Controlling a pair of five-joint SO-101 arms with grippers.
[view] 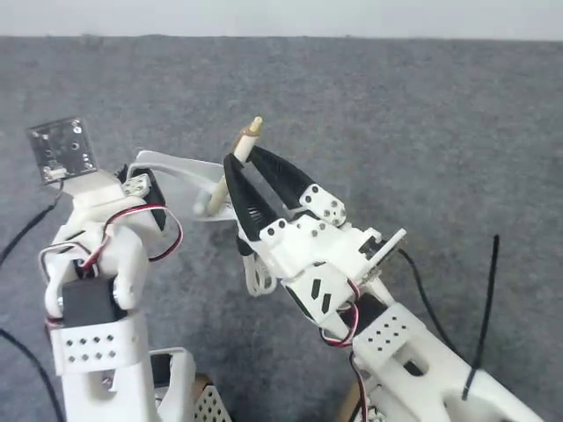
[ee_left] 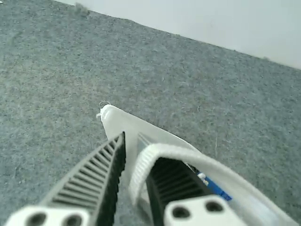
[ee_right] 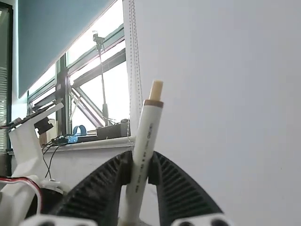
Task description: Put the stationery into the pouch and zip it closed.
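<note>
Above the grey tabletop (view: 396, 114) hangs the translucent pouch (ee_left: 141, 129), left of centre, clenched at one edge by the left hand (ee_left: 131, 148). White pen (view: 249, 141) is grasped in the right hand (view: 239, 167), raised and tilted, lower end at the pouch. Inside the pouch a blue item (ee_left: 217, 189) shows

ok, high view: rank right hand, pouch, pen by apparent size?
1. right hand, raised toward the camera, so likely flattered.
2. pouch, partly hidden behind the hand.
3. pen, thin.
</note>
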